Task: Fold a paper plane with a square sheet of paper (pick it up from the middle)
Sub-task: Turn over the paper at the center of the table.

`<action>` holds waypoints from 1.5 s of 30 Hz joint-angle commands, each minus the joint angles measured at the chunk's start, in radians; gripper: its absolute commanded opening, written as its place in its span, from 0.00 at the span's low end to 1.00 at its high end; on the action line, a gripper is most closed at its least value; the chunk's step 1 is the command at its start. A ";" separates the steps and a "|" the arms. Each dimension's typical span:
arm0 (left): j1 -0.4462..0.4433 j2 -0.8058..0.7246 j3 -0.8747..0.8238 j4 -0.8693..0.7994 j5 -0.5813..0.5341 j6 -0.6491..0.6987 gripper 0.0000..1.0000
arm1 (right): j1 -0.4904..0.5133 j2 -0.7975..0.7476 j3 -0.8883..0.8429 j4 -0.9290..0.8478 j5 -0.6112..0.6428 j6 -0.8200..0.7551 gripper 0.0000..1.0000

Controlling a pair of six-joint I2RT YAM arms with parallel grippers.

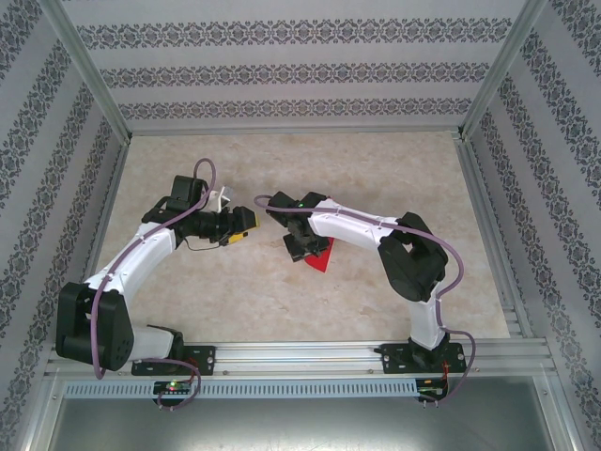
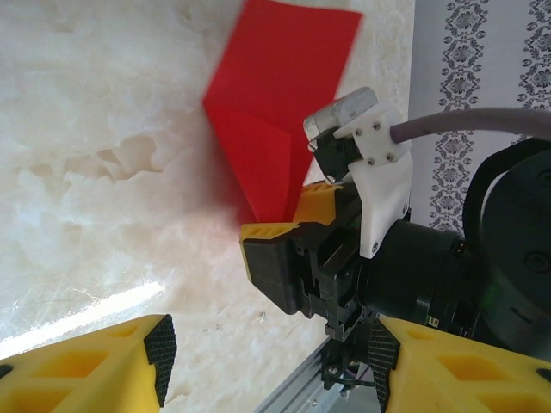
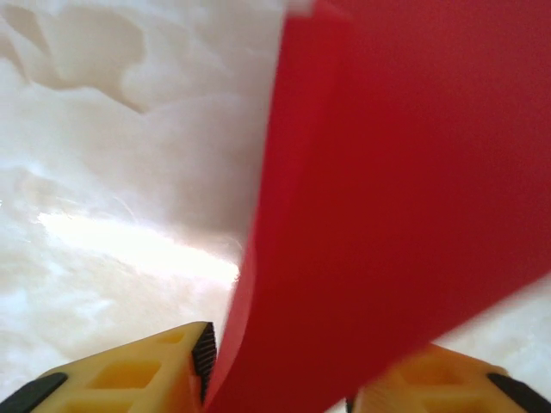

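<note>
The counter (image 1: pixel 235 291) is a pale cream slab with cloudy marble veining, glossy enough to carry a bright streak of reflected light in the wrist views. Aluminium rails edge it in front and along both sides. Near its middle, slightly to the right, is the red sheet of paper (image 1: pixel 320 260), creased into a narrower pointed shape; it is partly raised off the counter, between the right gripper's fingers.

One overhead, two close wrist views
</note>
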 commanded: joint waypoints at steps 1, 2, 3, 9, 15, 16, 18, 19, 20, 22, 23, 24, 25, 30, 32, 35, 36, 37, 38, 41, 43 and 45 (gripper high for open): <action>0.013 -0.013 -0.008 -0.025 0.024 0.025 0.64 | 0.013 -0.006 0.041 0.019 -0.003 -0.047 0.47; 0.013 -0.012 -0.010 -0.025 0.023 0.025 0.64 | 0.012 0.003 0.058 0.008 -0.001 -0.057 0.48; 0.012 -0.012 -0.010 -0.025 0.024 0.026 0.64 | 0.012 0.008 0.066 0.005 -0.007 -0.064 0.48; 0.019 -0.013 -0.023 -0.027 0.024 0.036 0.64 | 0.001 -0.023 0.034 0.084 -0.060 -0.063 0.49; 0.026 -0.004 -0.026 -0.034 0.023 0.052 0.64 | -0.028 -0.093 -0.042 0.109 -0.051 0.013 0.52; 0.026 0.002 -0.028 -0.031 0.026 0.052 0.64 | -0.030 -0.116 -0.068 0.130 -0.056 0.028 0.54; 0.026 0.011 -0.025 -0.030 0.026 0.057 0.64 | -0.032 -0.153 -0.110 0.157 -0.054 0.063 0.56; 0.026 0.012 -0.025 -0.031 0.026 0.058 0.64 | -0.032 -0.165 -0.127 0.177 -0.067 0.078 0.57; 0.027 0.014 -0.023 -0.031 0.024 0.061 0.64 | -0.038 -0.179 -0.159 0.210 -0.081 0.106 0.57; 0.028 0.021 -0.022 -0.031 0.019 0.065 0.64 | -0.038 -0.203 -0.212 0.290 -0.097 0.147 0.59; 0.027 0.025 -0.022 -0.029 0.017 0.068 0.64 | -0.038 -0.213 -0.231 0.328 -0.106 0.165 0.60; 0.028 0.031 -0.023 -0.024 0.016 0.068 0.63 | -0.031 -0.219 -0.241 0.361 -0.109 0.178 0.65; 0.030 0.034 -0.024 -0.015 0.016 0.063 0.63 | -0.032 -0.217 -0.245 0.382 -0.121 0.185 0.65; 0.029 0.036 -0.029 0.010 0.012 0.050 0.63 | -0.050 -0.163 -0.246 0.401 -0.133 0.244 0.65; 0.030 0.036 -0.028 0.012 0.009 0.051 0.63 | -0.049 -0.148 -0.239 0.410 -0.125 0.257 0.65; 0.029 0.037 -0.025 0.013 0.015 0.050 0.63 | -0.050 -0.118 -0.207 0.374 -0.116 0.262 0.66; 0.028 0.035 -0.025 0.012 0.016 0.053 0.63 | -0.053 -0.112 -0.208 0.377 -0.121 0.267 0.66; 0.029 0.036 -0.026 0.009 0.015 0.055 0.63 | -0.052 -0.110 -0.210 0.383 -0.119 0.272 0.66; 0.030 0.035 -0.025 0.008 0.016 0.058 0.63 | -0.054 -0.105 -0.209 0.387 -0.119 0.277 0.67; 0.029 0.037 -0.024 0.009 0.018 0.058 0.64 | -0.056 -0.078 -0.190 0.385 -0.121 0.277 0.65; 0.030 0.036 -0.022 0.003 0.018 0.064 0.63 | -0.060 -0.067 -0.185 0.382 -0.115 0.281 0.61; 0.029 0.034 -0.020 -0.002 0.016 0.067 0.63 | -0.068 -0.061 -0.191 0.385 -0.113 0.288 0.56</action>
